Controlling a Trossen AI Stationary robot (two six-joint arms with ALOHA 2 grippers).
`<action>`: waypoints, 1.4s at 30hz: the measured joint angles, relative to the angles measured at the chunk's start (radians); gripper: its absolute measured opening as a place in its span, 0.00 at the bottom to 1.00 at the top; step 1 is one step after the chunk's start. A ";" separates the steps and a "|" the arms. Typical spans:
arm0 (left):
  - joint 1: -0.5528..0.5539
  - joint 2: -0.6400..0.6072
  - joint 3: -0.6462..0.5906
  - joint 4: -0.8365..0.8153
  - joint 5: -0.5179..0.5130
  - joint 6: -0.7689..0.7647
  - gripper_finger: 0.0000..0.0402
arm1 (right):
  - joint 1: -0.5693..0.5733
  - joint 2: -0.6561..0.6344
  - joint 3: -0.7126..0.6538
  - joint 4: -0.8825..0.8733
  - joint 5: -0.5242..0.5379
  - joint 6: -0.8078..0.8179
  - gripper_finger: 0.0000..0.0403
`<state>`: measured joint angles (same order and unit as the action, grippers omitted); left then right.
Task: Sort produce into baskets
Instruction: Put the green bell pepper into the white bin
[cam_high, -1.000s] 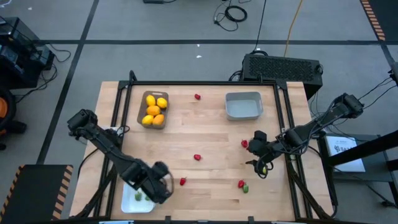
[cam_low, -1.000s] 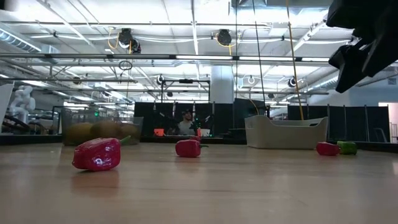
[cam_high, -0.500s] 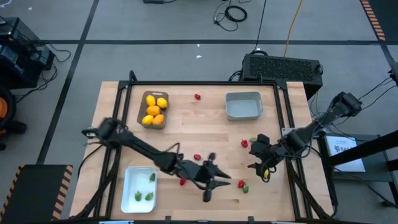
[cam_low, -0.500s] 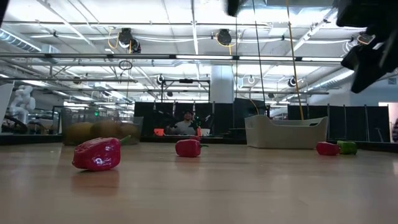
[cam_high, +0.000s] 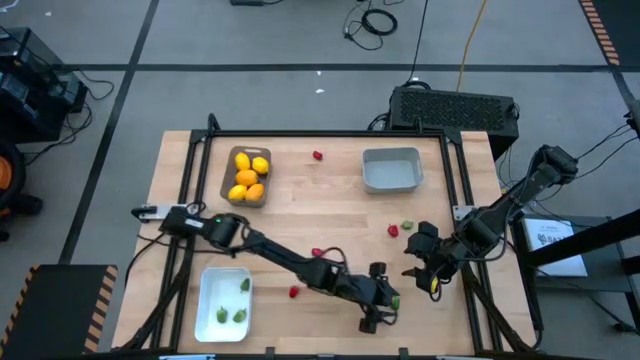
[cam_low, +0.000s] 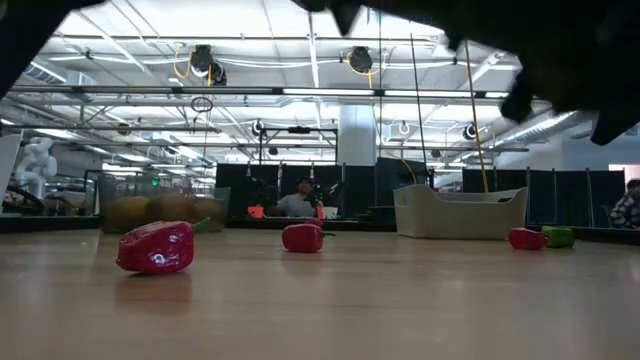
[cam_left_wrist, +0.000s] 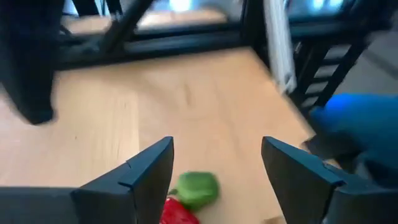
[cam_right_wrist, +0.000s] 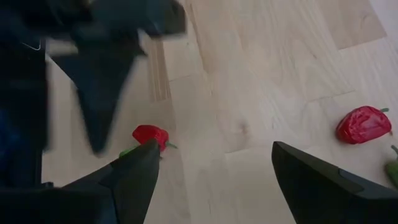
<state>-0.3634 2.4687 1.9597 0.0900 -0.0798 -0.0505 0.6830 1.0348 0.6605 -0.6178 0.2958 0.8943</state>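
My left gripper (cam_high: 385, 298) (cam_left_wrist: 217, 143) is open near the table's front edge, right of centre. A green piece (cam_left_wrist: 198, 186) and a red piece (cam_left_wrist: 180, 213) lie on the table below its two fingers, apart from both. My right gripper (cam_high: 425, 265) (cam_right_wrist: 216, 146) hangs open above the table's right side, holding nothing. The brown basket (cam_high: 228, 190) holds yellow and orange fruits (cam_high: 248, 177). The grey-blue basket (cam_high: 391, 170) stands at the far right. The white basket (cam_high: 205, 300) holds green pieces (cam_high: 232, 315). Red pieces (cam_high: 317, 252) (cam_high: 294, 292) (cam_high: 393, 230) (cam_high: 318, 155) lie loose on the table.
A loose green piece (cam_high: 407, 226) lies beside the red one near my right gripper. My left arm (cam_high: 290, 262) stretches slantwise across the front half of the table. In the low view, red pieces (cam_low: 156, 247) (cam_low: 303, 237) lie on the wood.
My left gripper has swept from above the white basket toward the table's right edge along the near side, sinking and rolling as it went. It now hangs above the green and red pieces. My right gripper has shifted slightly toward the near edge.
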 joint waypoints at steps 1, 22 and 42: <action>0.000 0.027 0.039 -0.029 0.000 0.021 0.63 | 0.000 0.000 0.000 0.000 0.000 0.002 0.74; 0.006 0.177 0.202 -0.088 -0.044 0.066 0.64 | 0.000 0.000 0.000 0.007 -0.005 -0.069 0.74; 0.016 0.180 0.193 -0.152 -0.022 0.006 0.64 | 0.000 0.000 0.000 0.007 -0.005 -0.069 0.74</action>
<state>-0.3470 2.6492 2.1525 -0.0620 -0.1020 -0.0443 0.6827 1.0348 0.6605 -0.6107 0.2909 0.8253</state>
